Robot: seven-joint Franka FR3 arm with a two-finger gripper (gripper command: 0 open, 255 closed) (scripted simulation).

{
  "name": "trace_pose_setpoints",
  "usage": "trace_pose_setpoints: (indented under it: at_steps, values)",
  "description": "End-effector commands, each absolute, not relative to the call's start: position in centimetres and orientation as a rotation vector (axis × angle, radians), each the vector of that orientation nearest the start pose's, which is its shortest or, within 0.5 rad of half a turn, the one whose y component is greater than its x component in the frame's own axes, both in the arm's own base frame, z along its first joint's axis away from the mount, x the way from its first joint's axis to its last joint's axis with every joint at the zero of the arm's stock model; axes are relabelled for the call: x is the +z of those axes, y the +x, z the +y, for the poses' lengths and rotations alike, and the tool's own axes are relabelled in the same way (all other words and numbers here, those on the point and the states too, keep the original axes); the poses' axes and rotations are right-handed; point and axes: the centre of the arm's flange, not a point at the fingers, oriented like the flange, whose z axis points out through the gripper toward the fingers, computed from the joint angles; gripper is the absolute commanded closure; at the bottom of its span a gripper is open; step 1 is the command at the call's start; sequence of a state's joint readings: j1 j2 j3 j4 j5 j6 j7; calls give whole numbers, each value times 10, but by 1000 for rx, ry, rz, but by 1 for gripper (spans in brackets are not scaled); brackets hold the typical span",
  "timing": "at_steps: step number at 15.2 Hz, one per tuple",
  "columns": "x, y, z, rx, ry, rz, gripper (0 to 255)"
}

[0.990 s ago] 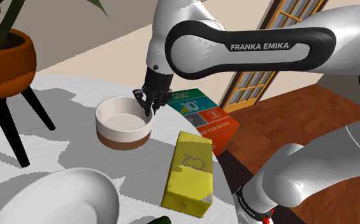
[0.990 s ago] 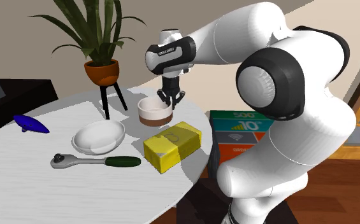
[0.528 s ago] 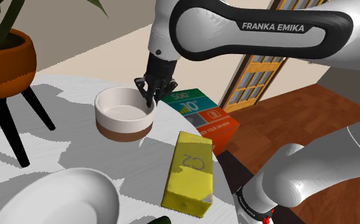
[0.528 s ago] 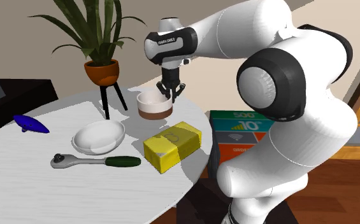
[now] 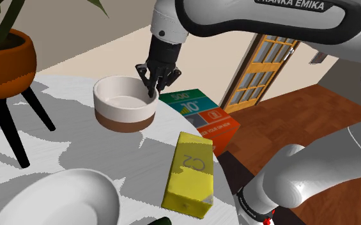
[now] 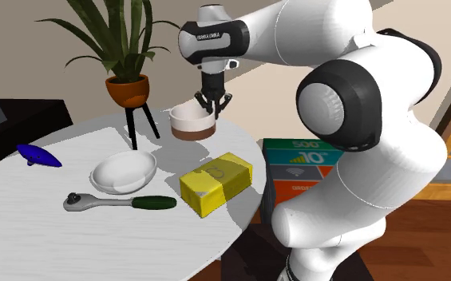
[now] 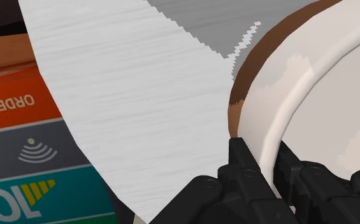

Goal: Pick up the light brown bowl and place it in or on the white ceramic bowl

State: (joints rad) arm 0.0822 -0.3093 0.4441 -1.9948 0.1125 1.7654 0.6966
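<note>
Claw (image 5: 150, 86) is narrow, pinched on the rim of the two-tone bowl (image 5: 124, 105): one finger inside the wall, one outside, as the wrist view shows (image 7: 261, 165).

The bowl, cream above and brown at the base, hangs off one side of the claw, away from the arm. It looks clear of the table (image 5: 76, 147), though we can't confirm the gap under the base from these angles.

Step in hand, as we read it: carry to the white bowl (image 6: 124, 172). That sits well apart from the claw, lower down and past the held bowl's far side. The yellow box (image 6: 215, 180) lies below the claw and nearer the stand.

- A one-sided rim grip means the load is off-centre, so we want a level wrist and a slow traverse.
- Centre the bowl's base, not the claw, over the white bowl before lowering.
- Release low.

Orientation: upright, mouth up, rim roughly level. It's round, so there's no long axis; the symmetry axis runs near vertical, about parallel to the fingers.
</note>
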Motion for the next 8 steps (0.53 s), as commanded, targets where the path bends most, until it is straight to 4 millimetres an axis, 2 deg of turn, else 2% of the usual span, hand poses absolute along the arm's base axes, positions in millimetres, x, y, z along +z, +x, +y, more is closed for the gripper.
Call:
trace_pose_setpoints:
  at_steps: [1, 7, 8]
  values:
    - [592, 396, 268, -86, -3111, 319, 255]
    - [624, 396, 268, -86, -3111, 319, 255]
    - [624, 396, 268, -86, -3111, 319, 255]
